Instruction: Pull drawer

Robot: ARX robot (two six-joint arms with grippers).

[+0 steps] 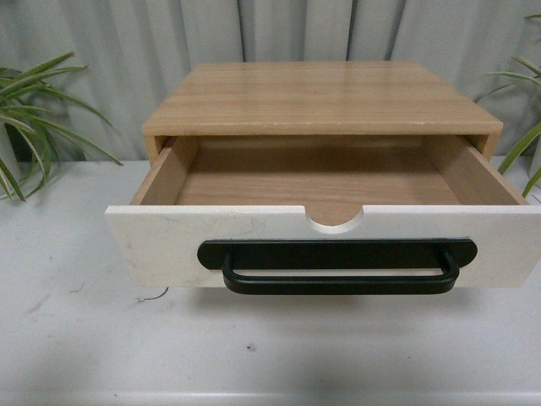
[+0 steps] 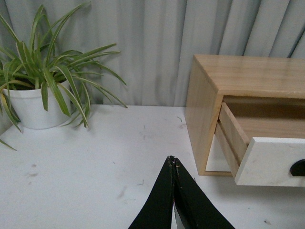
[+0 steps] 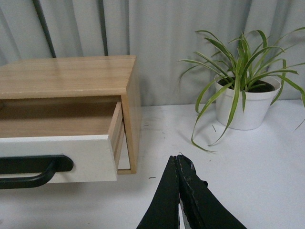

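From where I sit, the drawer (image 1: 330,241) stands pulled well out of the wooden cabinet (image 1: 317,97) toward the near edge of the white table (image 1: 84,338), its inside bare and its black bar handle (image 1: 338,266) free. I judge the pull done. My left gripper (image 2: 172,162) and right gripper (image 3: 177,160) both hang with jaws pressed closed on nothing, off to either side of the cabinet, so next I'd only hold clear

Matt light-grained wood on the cabinet (image 1: 317,97) and inside the drawer (image 1: 321,182), a flat white, faintly speckled drawer front (image 1: 169,241), a satin black handle (image 1: 338,269), a scuffed matt white table (image 1: 127,338), smooth white plant pots (image 3: 245,107).
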